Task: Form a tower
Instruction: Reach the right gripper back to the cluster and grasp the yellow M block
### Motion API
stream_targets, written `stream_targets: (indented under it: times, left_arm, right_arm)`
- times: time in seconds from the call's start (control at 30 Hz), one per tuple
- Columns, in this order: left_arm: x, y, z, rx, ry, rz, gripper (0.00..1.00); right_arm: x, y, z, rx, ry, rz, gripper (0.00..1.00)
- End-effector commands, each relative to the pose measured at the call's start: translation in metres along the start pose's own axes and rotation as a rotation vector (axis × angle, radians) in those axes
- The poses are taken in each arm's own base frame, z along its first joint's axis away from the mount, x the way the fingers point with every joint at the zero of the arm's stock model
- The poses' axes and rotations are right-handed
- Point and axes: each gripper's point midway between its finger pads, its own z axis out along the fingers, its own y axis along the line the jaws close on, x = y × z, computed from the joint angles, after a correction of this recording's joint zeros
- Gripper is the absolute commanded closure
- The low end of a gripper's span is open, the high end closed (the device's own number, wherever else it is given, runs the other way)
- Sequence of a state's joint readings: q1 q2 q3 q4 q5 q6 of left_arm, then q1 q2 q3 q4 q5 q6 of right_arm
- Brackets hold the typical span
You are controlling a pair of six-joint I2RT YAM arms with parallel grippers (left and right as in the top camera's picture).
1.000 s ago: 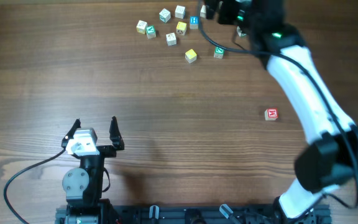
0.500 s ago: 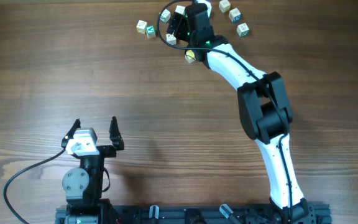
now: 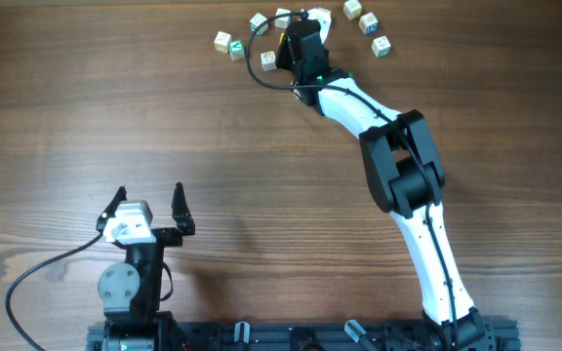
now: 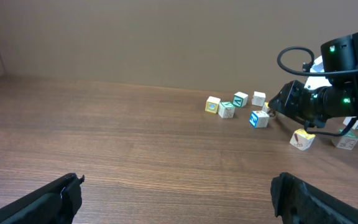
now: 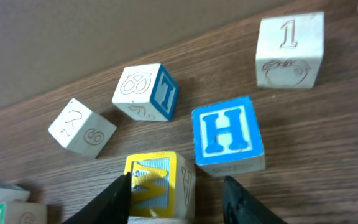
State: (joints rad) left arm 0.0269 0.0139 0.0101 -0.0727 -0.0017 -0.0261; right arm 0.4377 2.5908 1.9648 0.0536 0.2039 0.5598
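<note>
No tower shows in any view; only loose single letter cubes lie at the far edge. My right gripper (image 3: 293, 45) is down among them. In the right wrist view its jaws (image 5: 175, 188) straddle a yellow-faced W cube (image 5: 159, 186). The left finger (image 5: 118, 194) touches the cube and the right finger (image 5: 236, 198) stands a little off it, so the gripper is about half open and still closing. A blue H cube (image 5: 229, 137) sits just behind. My left gripper (image 3: 147, 207) rests near the front edge, wide open (image 4: 176, 190) with nothing between its fingers.
Around the right gripper lie several pale cubes: one with a blue side face (image 5: 145, 92), a "2" cube (image 5: 81, 126), a "1" cube (image 5: 289, 50). Overhead, more cubes lie at the left (image 3: 222, 41) and right (image 3: 381, 45) of the cluster.
The right arm swung left from the far right into the cube cluster and came down over the yellow W cube. Its jaws narrowed around the cube. The left arm stayed still.
</note>
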Motion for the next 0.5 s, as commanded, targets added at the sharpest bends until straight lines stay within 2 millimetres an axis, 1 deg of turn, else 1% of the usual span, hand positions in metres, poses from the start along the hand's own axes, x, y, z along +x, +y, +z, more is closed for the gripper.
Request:
stream_targets:
  times: [0.0, 0.03, 0.07, 0.13, 0.2, 0.23, 0.27, 0.3, 0.33, 0.37, 0.43, 0.47]
  left_arm:
    - [0.002, -0.002, 0.0, 0.011, 0.001, 0.019, 0.0]
    - [0.001, -0.002, 0.0, 0.011, 0.001, 0.019, 0.0]
    - [0.001, -0.002, 0.0, 0.011, 0.001, 0.019, 0.0]
    - [0.002, -0.002, 0.0, 0.011, 0.001, 0.019, 0.0]
    - [0.002, -0.002, 0.0, 0.011, 0.001, 0.019, 0.0]
    - [0.002, -0.002, 0.0, 0.011, 0.001, 0.019, 0.0]
    - [0.001, -0.002, 0.0, 0.011, 0.001, 0.019, 0.0]
    - [0.001, -0.002, 0.0, 0.011, 0.001, 0.019, 0.0]
    - [0.002, -0.002, 0.0, 0.011, 0.001, 0.019, 0.0]
    - [0.001, -0.002, 0.0, 0.011, 0.001, 0.019, 0.0]
    - [0.001, -0.002, 0.0, 0.011, 0.001, 0.019, 0.0]
    - [0.001, -0.002, 0.0, 0.011, 0.001, 0.019, 0.0]
  right_arm:
    - [0.02, -0.032, 0.008, 0.128, 0.034, -0.113, 0.56]
    - [0.016, -0.033, 0.005, 0.132, 0.039, -0.122, 0.56]
    - [0.008, -0.03, -0.003, 0.137, 0.048, -0.147, 0.56]
    - [-0.01, -0.024, -0.023, 0.141, 0.071, -0.198, 0.56]
    - [-0.023, -0.02, -0.042, 0.149, 0.095, -0.226, 0.53]
    - [-0.025, -0.019, -0.047, 0.153, 0.104, -0.228, 0.5]
    - [-0.028, -0.019, -0.052, 0.156, 0.11, -0.229, 0.44]
    - [-0.029, -0.017, -0.055, 0.148, 0.119, -0.23, 0.28]
    - [-0.028, -0.014, -0.055, 0.129, 0.127, -0.24, 0.22]
    - [-0.025, -0.006, -0.055, 0.083, 0.142, -0.277, 0.18]
    - [-0.02, 0.009, -0.054, -0.01, 0.167, -0.349, 0.16]
    - [-0.019, 0.008, -0.052, -0.008, 0.164, -0.329, 0.16]
